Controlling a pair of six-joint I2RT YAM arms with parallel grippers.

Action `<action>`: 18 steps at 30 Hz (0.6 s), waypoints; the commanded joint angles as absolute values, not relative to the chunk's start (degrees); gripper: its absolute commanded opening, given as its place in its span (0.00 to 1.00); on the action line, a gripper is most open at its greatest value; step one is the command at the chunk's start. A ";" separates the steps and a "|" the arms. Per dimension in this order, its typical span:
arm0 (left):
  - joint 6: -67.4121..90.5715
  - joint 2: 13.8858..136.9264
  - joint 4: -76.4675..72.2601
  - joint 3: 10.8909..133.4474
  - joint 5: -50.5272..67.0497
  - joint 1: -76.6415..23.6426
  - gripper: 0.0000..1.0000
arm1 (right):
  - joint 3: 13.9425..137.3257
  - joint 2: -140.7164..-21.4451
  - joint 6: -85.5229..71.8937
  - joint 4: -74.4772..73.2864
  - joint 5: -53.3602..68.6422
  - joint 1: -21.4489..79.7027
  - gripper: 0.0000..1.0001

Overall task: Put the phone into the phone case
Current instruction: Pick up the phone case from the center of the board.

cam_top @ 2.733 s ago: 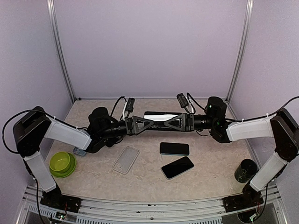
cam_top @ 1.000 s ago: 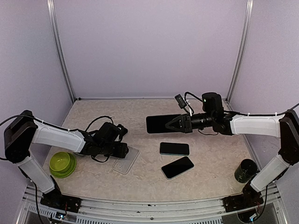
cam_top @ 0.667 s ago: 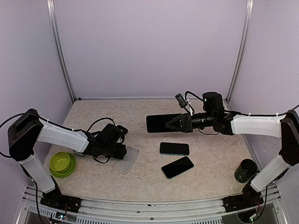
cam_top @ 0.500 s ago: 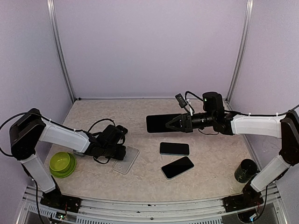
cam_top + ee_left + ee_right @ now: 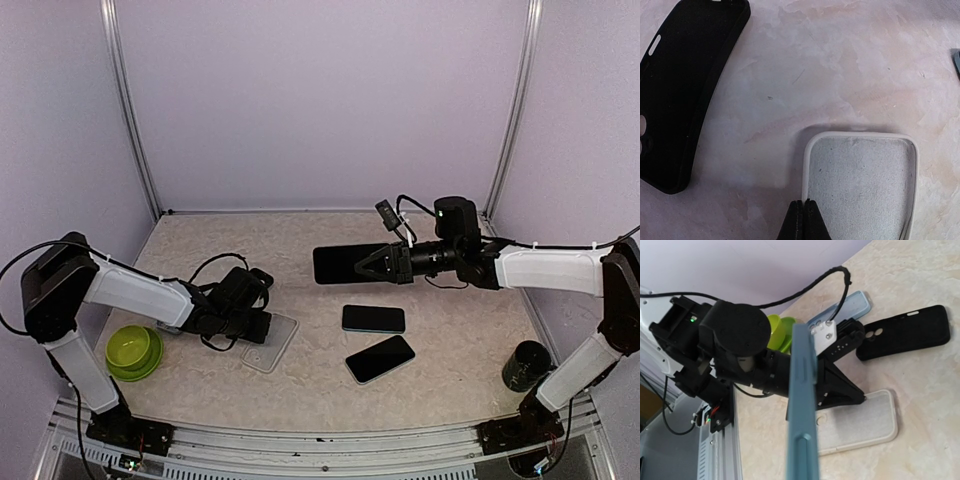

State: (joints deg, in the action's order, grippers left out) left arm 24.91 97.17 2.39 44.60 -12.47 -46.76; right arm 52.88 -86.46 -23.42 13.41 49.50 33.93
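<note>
The phone case (image 5: 860,185) is white with a grey lining and lies open side up on the table, also visible as the case (image 5: 270,343) at front left. My left gripper (image 5: 805,205) is shut on its thin left rim, low over the table (image 5: 264,327). My right gripper (image 5: 374,264) is shut on the phone (image 5: 343,264), holding it in the air above the table's middle with its dark screen showing. In the right wrist view the phone (image 5: 802,410) appears edge-on, blue-sided, hiding my own fingers; the case (image 5: 860,427) lies beyond it.
A black case (image 5: 685,90) lies just beside the white one. Two more phones (image 5: 373,318) (image 5: 380,358) lie in the middle. A green bowl (image 5: 133,352) sits front left, a dark cup (image 5: 525,365) front right, and a light blue case (image 5: 840,315) near the bowl.
My left gripper has closed onto the white case's rim after coming down from the middle to the case. The right arm holds the phone still in the air.
</note>
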 commanded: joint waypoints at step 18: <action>7.91 99.37 -2.00 55.60 -3.79 -44.61 0.00 | 53.66 -82.03 -22.30 12.35 48.98 33.48 0.00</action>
State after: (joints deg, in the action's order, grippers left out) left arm 13.41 98.08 -0.05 52.62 -7.88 -46.24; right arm 52.88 -84.68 -23.31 11.81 48.97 33.93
